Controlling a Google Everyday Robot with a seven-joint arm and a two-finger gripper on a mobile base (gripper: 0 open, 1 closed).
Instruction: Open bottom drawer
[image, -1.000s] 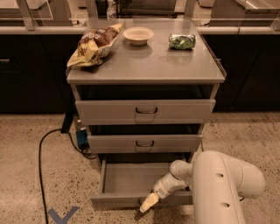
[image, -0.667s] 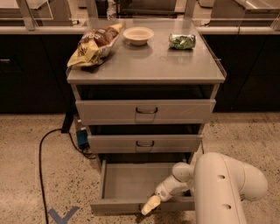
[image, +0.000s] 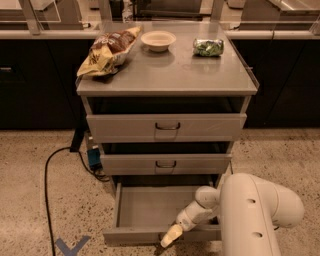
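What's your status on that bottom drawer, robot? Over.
Cream-tipped gripper at front edge of slim grey metal bottom drawer. Drawer pulled well out, shallow tray showing. Left of it, black floor cable, not touching.

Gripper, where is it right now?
In the camera view, the gripper is at the bottom of the picture, near the middle, right at the front edge of the pulled-out bottom drawer.

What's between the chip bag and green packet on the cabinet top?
Camera view: a small white bowl sits between the yellow-brown chip bag and the green foil packet. The gripper is at the front edge of the pulled-out grey bottom drawer.
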